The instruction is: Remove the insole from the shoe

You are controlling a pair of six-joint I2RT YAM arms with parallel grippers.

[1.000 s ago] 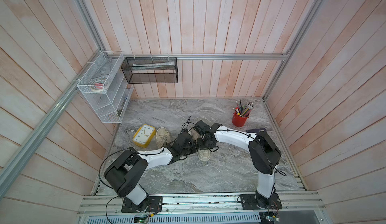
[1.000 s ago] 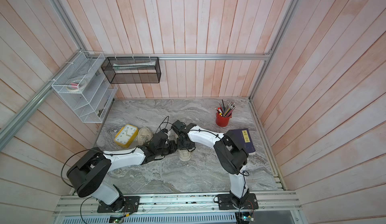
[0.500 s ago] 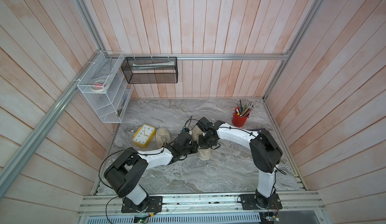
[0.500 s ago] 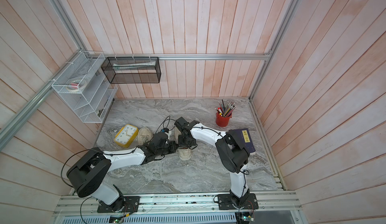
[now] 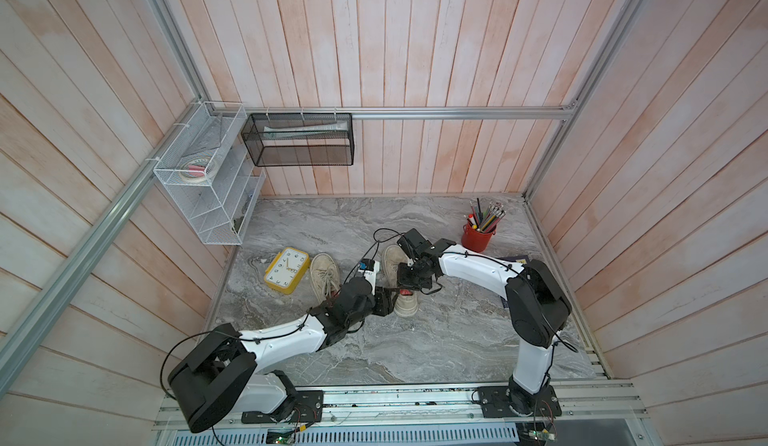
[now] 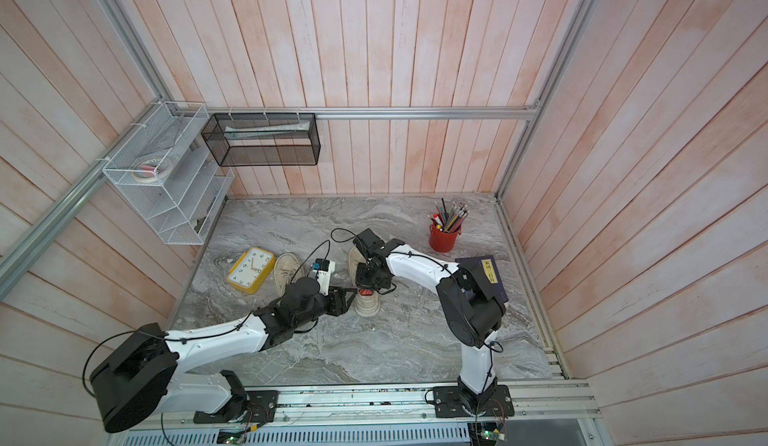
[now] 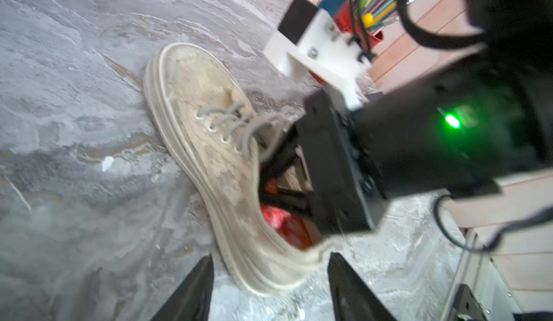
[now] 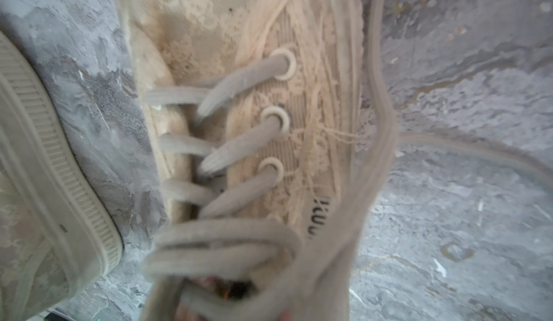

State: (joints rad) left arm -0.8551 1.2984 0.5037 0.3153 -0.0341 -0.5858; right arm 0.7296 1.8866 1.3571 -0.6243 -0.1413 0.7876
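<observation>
A worn beige lace-up shoe lies on the marble table, heel toward the front. Its red insole shows in the heel opening. My right gripper reaches down into that opening. Its fingers converge with a bit of red insole between them, and the shoe's side wall hides the tips. The right wrist view shows laces and the shoe's upper. My left gripper stands open at the heel, one finger on each side and neither touching it.
A second beige shoe and a yellow clock lie left of the task shoe. At the back right stands a red cup of pencils, with a dark book near the right arm. Wire racks hang on the left wall.
My left gripper, shut at the shoe's heel before, has opened. My right gripper has shifted slightly up and back, toward the shoe's toe.
</observation>
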